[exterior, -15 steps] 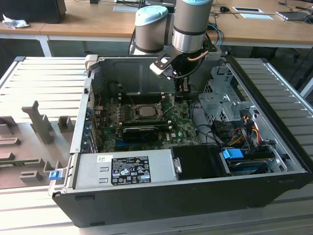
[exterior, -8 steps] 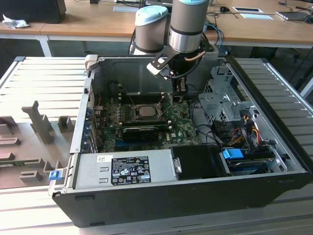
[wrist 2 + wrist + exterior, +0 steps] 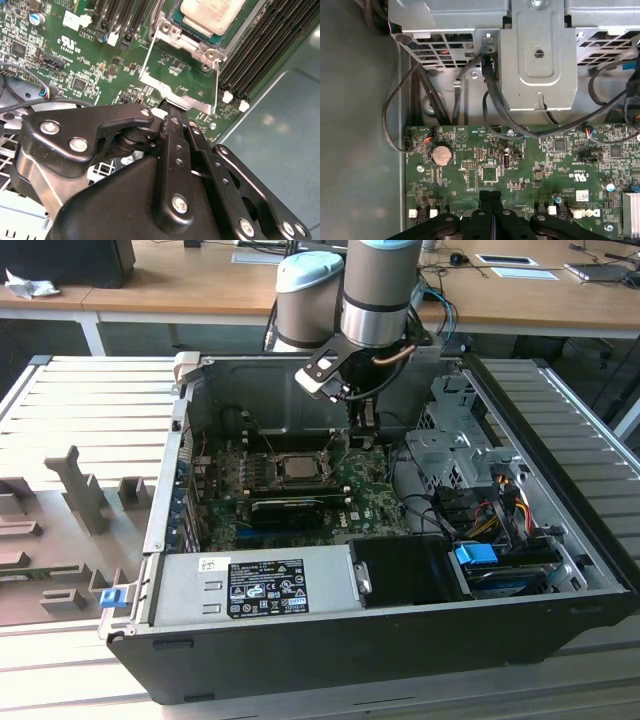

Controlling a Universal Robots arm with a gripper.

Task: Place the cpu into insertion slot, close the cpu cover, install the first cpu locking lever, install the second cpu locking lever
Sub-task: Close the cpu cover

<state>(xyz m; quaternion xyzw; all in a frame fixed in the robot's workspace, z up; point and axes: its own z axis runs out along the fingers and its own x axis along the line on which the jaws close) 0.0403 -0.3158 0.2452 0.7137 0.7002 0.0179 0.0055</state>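
at two o'clock from the cpu (image 3: 297,468) in the exterior view, the closed gripper (image 3: 362,422) touches the raised cpu cover (image 3: 176,99); best lowered slowly, squarely.

Green motherboard (image 3: 545,167), pale silvery-tan cpu (image 3: 212,15), silvery cpu cover (image 3: 192,102), black fingers (image 3: 172,137), black case (image 3: 350,650).

The cpu (image 3: 297,468) lies in its socket on the motherboard (image 3: 370,505), inside the case (image 3: 300,660); in front of the cpu, nearer the exterior view's camera, sits the power supply (image 3: 255,585); to the exterior view's right of the cpu stands the drive cage (image 3: 450,445); the cpu cover (image 3: 175,97) tilts up beside the cpu, its free edge touching the gripper (image 3: 167,111).
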